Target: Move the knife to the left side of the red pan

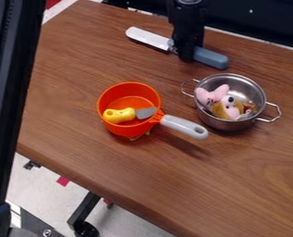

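Note:
The black gripper hangs at the top of the camera view, right over the knife with a pale blade and blue-grey handle. It covers the part where blade and handle meet; the blade points to the upper left and the handle comes out on the right. The orange-red pan stands left of centre, its grey handle pointing to the lower right. Inside the pan lies a small toy knife with a yellow handle and a short grey blade.
To the right of the pan, a steel pot with two side handles holds a pink and brown plush toy. The table ends in a slanting front edge at lower left. A black upright frame runs along the left side.

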You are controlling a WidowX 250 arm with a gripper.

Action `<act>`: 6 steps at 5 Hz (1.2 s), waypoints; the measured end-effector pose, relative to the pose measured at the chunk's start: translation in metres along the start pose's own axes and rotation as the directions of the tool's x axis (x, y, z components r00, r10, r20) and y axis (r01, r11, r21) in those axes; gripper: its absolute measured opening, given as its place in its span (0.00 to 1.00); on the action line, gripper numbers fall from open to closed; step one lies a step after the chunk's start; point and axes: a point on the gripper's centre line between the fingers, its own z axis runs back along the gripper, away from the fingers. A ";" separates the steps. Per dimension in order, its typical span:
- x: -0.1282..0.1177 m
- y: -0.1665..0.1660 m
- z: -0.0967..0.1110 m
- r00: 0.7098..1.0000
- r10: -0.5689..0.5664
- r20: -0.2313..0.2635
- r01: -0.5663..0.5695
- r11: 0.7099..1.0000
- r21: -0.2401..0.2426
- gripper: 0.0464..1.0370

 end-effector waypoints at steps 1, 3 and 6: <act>0.008 0.001 0.006 0.978 -0.202 0.053 0.201 0.979 0.037 0.32; 0.043 -0.011 0.035 0.860 -0.500 0.101 0.498 0.866 0.046 0.32; 0.096 0.044 0.057 0.342 -0.935 0.088 0.939 0.342 -0.016 0.32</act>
